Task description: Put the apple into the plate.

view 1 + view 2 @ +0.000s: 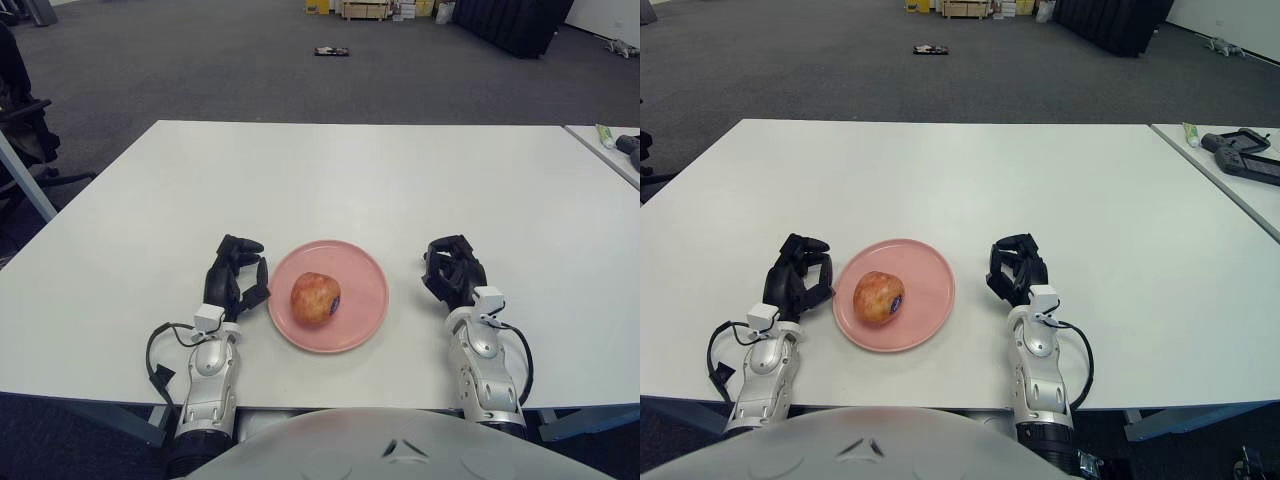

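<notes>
A red-yellow apple (316,298) lies on its side in the middle of a pink plate (366,264) near the front of the white table (350,170). My left hand (237,272) is just left of the plate's rim, a small gap away from it, with its fingers relaxed and holding nothing. My right hand (453,268) shows to the right of the plate, a hand's width from the rim, fingers loosely bent and empty. Neither hand touches the apple.
A second table stands at the far right with a green tube (606,135) and black devices (1240,152) on it. An office chair (22,130) is off the table's left side. The table's front edge runs close under both forearms.
</notes>
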### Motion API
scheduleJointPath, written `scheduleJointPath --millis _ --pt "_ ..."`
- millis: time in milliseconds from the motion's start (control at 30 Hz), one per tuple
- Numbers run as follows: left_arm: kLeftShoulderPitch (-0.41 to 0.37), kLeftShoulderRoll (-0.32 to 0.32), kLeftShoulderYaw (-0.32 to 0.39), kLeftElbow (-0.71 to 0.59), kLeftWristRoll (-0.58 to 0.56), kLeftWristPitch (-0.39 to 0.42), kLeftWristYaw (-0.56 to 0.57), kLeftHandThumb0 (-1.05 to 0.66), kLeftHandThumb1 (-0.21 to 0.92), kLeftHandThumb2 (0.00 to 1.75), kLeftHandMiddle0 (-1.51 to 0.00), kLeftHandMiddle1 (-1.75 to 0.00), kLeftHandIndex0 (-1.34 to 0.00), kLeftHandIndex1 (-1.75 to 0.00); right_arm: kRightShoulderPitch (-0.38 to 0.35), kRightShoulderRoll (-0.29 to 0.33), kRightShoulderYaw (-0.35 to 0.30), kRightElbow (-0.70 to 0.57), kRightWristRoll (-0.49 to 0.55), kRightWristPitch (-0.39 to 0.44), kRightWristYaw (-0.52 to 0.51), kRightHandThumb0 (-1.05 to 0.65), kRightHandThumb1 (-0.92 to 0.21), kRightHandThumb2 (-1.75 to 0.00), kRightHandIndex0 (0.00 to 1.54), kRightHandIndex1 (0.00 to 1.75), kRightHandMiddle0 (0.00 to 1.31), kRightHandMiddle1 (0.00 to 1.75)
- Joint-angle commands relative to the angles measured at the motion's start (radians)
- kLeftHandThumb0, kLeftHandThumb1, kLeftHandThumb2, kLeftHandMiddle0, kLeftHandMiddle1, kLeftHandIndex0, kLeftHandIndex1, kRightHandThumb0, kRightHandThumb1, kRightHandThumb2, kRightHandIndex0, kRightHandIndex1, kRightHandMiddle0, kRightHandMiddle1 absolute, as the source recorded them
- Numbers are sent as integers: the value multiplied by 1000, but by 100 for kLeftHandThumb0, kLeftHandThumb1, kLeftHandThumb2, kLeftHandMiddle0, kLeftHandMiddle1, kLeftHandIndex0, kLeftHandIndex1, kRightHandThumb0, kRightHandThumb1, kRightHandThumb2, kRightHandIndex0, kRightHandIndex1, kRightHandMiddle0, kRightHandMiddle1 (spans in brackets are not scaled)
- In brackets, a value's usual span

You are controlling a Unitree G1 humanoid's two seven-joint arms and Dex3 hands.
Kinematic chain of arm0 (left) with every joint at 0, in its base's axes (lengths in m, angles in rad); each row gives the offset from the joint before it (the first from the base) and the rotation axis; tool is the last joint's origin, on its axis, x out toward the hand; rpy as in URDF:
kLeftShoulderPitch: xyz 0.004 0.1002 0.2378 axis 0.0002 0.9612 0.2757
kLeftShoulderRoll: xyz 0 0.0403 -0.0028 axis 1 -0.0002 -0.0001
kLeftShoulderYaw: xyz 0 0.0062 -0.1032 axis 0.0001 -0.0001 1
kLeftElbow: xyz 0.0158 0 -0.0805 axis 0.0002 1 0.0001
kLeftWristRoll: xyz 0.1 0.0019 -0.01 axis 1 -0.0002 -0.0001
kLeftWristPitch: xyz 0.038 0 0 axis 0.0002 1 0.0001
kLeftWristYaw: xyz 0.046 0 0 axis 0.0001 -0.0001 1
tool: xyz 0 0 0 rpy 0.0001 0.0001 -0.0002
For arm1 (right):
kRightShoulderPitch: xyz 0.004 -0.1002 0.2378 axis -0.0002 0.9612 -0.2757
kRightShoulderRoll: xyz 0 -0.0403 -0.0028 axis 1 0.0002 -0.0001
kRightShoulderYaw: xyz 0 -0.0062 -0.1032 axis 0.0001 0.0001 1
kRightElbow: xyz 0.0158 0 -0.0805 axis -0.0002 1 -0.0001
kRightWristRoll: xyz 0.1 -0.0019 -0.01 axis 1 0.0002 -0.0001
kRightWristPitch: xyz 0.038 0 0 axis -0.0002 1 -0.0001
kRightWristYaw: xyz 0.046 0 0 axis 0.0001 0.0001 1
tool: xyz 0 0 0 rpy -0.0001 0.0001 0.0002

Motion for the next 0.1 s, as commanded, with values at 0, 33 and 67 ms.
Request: scheduleJointPath --millis 0,33,67 --pt "19 6 10 11 8 31 15 -41 55 103 -81 -175 -43 -175 -9 -4 -5 8 4 29 1 -38 -69 -85 54 142 33 175" --pt "20 6 10 9 9 33 16 -41 55 103 -81 -175 -43 -175 -9 -5 -6 8 5 29 2 -38 -69 -85 54 142 33 175" --pt "20 7 10 8 9 34 16 -41 55 103 -81 -175 -43 -175 -9 -6 -6 9 4 28 3 -38 -69 -85 54 142 33 175"
